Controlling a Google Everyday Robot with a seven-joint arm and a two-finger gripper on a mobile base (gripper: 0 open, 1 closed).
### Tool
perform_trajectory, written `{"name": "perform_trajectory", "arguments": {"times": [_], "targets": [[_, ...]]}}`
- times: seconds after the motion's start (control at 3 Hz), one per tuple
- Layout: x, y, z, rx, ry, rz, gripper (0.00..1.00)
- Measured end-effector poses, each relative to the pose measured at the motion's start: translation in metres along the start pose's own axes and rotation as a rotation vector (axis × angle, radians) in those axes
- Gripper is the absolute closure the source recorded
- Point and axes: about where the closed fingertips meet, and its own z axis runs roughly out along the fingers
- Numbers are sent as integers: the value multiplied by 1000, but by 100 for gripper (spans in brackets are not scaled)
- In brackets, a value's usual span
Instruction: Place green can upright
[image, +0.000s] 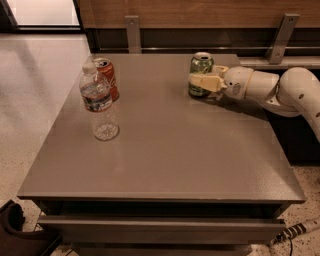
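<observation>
Letting go cleanly is what's called for here, tbh: the jaws should be opened evenly and the white two-finger gripper (202, 76) backed straight off, so nothing gets tipped. The small dark-green aluminium drink can (201, 64) is stood upright by the worktop's (165, 150) far edge, towards the right corner, between the opening jaws.

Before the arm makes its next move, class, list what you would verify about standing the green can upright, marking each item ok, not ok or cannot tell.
1. green can upright: ok.
2. Its base resting on the table: ok, as far as it shows.
3. gripper at the can, reaching in from the right: ok.
4. Gripper free of the can: cannot tell.
5. water bottle and red can well away, at the table's left: ok.
</observation>
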Motion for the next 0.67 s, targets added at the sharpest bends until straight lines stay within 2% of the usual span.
{"name": "perform_trajectory", "arguments": {"times": [0.33, 0.67], "targets": [[0, 0, 0, 0, 0, 0, 4], [0, 1, 2, -3, 0, 0, 0]]}}
